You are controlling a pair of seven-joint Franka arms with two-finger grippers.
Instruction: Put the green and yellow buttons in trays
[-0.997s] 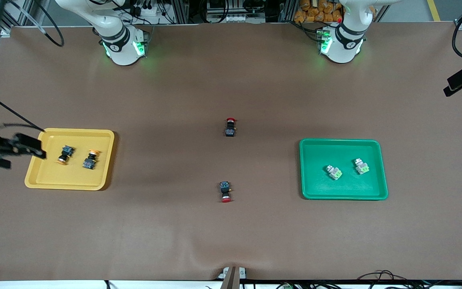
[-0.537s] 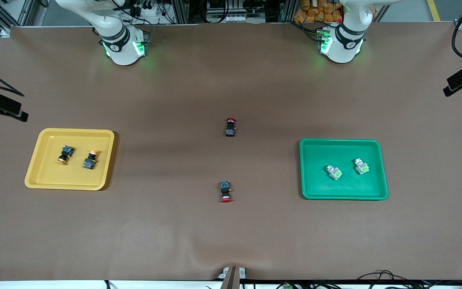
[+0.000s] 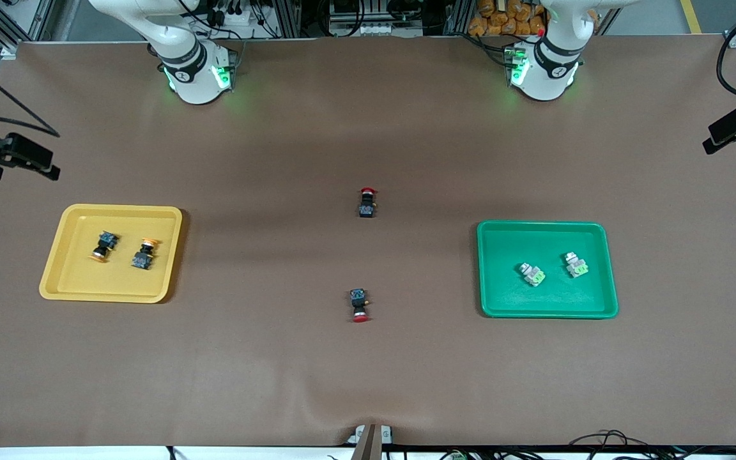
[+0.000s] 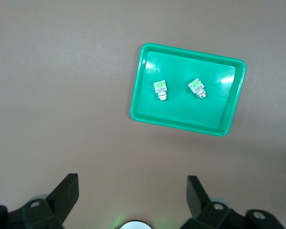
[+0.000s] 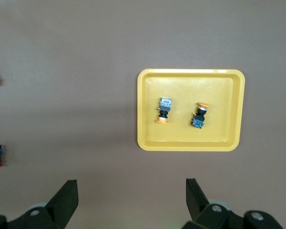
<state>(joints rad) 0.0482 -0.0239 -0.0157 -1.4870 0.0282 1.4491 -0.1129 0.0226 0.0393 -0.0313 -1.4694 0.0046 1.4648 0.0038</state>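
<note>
Your left gripper (image 4: 132, 191) and right gripper (image 5: 132, 193) both hang with fingers spread, holding nothing, one high over each end of the table (image 3: 368, 370). Taking the green tray (image 3: 502, 300) as landmark: two whitish-grey, green-block buttons (image 3: 533, 274) (image 3: 576, 264) lie apart inside it; the yellow tray (image 3: 61, 287), toward the right arm's end, holds two black, orange-capped buttons (image 3: 102, 246) (image 3: 143, 253). No readable writing; two red-capped switches (image 3: 367, 202) (image 3: 359, 303) sit between trays, well clear of the rims.
</note>
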